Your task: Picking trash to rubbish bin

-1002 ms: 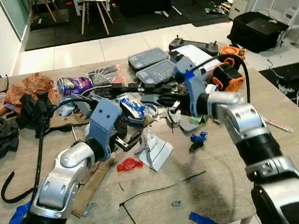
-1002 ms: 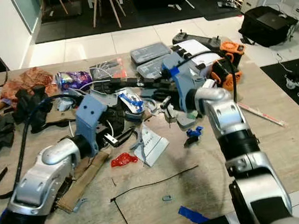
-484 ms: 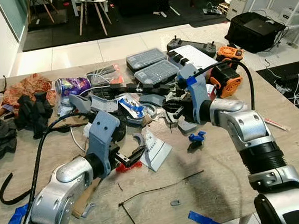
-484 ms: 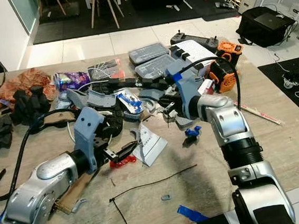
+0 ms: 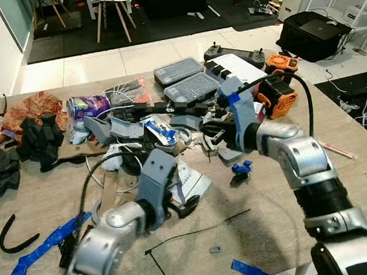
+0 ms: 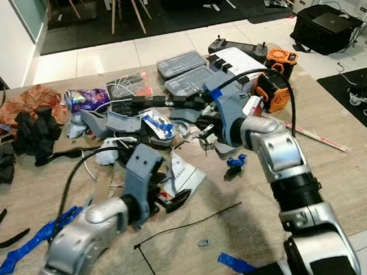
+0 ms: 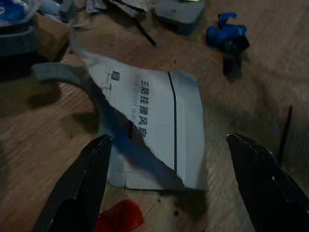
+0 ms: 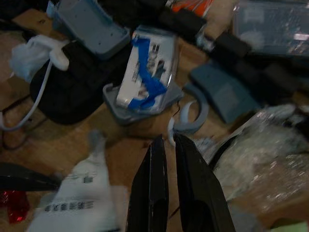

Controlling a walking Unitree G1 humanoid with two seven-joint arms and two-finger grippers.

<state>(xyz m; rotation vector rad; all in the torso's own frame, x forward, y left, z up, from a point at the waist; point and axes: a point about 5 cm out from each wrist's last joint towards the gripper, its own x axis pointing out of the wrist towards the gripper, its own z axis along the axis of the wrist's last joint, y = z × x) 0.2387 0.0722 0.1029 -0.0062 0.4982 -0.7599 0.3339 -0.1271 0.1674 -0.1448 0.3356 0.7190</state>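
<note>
The left gripper (image 7: 166, 186) hangs low over the wooden table (image 5: 364, 185), near its middle, with its fingers spread wide on both sides of a torn white paper wrapper (image 7: 159, 130) with printed text. A small red scrap (image 7: 119, 220) lies just beside the wrapper, between the fingers. The right gripper (image 8: 169, 145) has its fingers almost together and holds nothing; it hovers over the clutter towards the far edge, near a white packet with blue tape (image 8: 147, 75). A blue clip (image 5: 242, 169) lies near the right arm.
</note>
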